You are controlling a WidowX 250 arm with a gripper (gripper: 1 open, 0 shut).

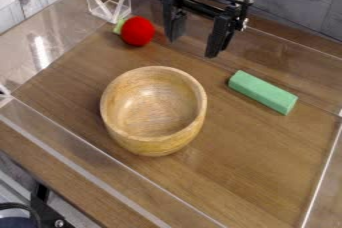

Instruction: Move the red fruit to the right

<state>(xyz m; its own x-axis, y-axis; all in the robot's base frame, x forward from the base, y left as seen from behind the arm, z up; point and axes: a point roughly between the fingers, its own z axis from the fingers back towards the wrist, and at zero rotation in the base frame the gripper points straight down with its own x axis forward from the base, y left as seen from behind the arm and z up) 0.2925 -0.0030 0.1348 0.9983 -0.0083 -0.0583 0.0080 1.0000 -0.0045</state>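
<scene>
**A:** Where was the red fruit (136,31) at that point?

**B:** It lay on the desk (267,162) near the far left corner, just beside a clear folded bit of plastic (104,4). The tool (198,34) hung to its right, close by but apart from it.

**A:** And the tool itself, was it gripping anything?

**B:** No. Its two dark fingers (218,36) stood well spread, pointing down, with nothing between them.

**A:** How did you reckon the fruit would handle?

**B:** It looked small, round and smooth, so I judged it light and inclined to roll or squirt out if pinched off-centre. Best taken across its widest part, fingers either side, low enough to get under the bulge. I couldn't tell whether it was soft or hard.

**A:** Anything in the way on the right?

**B:** A wooden bowl (155,108) sat in the middle, nearer the camera, and a green block (262,92) lay to the right. The stretch between the tool and the block looked free.
</scene>
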